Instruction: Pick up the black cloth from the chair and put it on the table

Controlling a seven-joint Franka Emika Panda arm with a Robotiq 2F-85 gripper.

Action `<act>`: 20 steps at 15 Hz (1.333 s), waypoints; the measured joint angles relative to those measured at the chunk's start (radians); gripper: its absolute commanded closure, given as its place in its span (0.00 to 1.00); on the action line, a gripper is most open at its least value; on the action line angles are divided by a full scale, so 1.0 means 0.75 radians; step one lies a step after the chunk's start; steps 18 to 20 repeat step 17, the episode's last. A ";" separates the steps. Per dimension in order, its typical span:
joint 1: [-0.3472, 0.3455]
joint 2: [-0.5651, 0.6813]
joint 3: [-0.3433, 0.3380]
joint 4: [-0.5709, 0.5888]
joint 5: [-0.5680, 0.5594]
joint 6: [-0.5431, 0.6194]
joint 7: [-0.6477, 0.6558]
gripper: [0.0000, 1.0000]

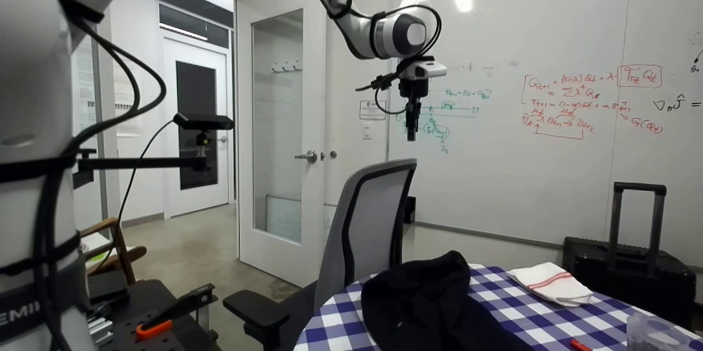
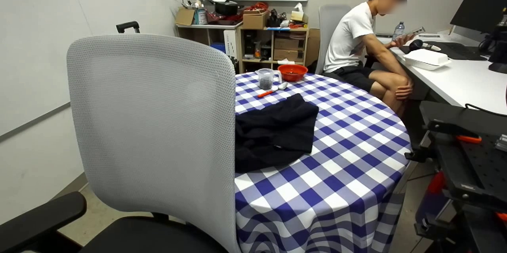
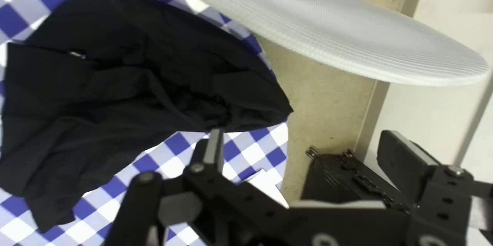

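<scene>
The black cloth [image 1: 423, 307] lies crumpled on the table [image 1: 336, 324], which has a blue-and-white checked tablecloth. The cloth also shows in an exterior view [image 2: 279, 134], partly hidden behind the chair back, and in the wrist view [image 3: 115, 84]. One end of it reaches the table's edge. The grey chair [image 1: 373, 224] stands against the table; its backrest also shows in the other views [image 2: 150, 118] [image 3: 327, 42], with no cloth on it. My gripper [image 1: 412, 134] points down, high above the chair back and table. In the wrist view its fingers [image 3: 302, 138] are spread apart with nothing between them.
A white towel with red stripes [image 1: 549, 283] lies on the table. A measuring cup [image 2: 265, 79], a red-handled spoon [image 2: 270, 92] and a red bowl [image 2: 292, 72] stand at its far side. A black suitcase [image 1: 587, 263] stands by the whiteboard. A person [image 2: 352, 35] sits beyond the table.
</scene>
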 measured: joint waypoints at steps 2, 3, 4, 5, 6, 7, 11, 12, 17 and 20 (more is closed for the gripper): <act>-0.002 -0.128 -0.022 -0.133 -0.001 -0.124 -0.098 0.00; -0.002 -0.192 -0.032 -0.205 -0.001 -0.181 -0.154 0.00; -0.003 -0.255 -0.042 -0.277 -0.003 -0.233 -0.212 0.00; -0.006 -0.318 -0.051 -0.351 -0.005 -0.281 -0.279 0.00; -0.010 -0.379 -0.059 -0.425 -0.006 -0.317 -0.351 0.00; -0.015 -0.439 -0.068 -0.500 -0.015 -0.348 -0.423 0.00; -0.043 -0.674 -0.110 -0.805 -0.146 -0.428 -0.598 0.00; -0.056 -0.734 -0.119 -0.883 -0.175 -0.427 -0.627 0.00; -0.140 -1.046 -0.181 -1.239 -0.061 -0.323 -0.778 0.00; -0.140 -1.046 -0.181 -1.239 -0.061 -0.323 -0.778 0.00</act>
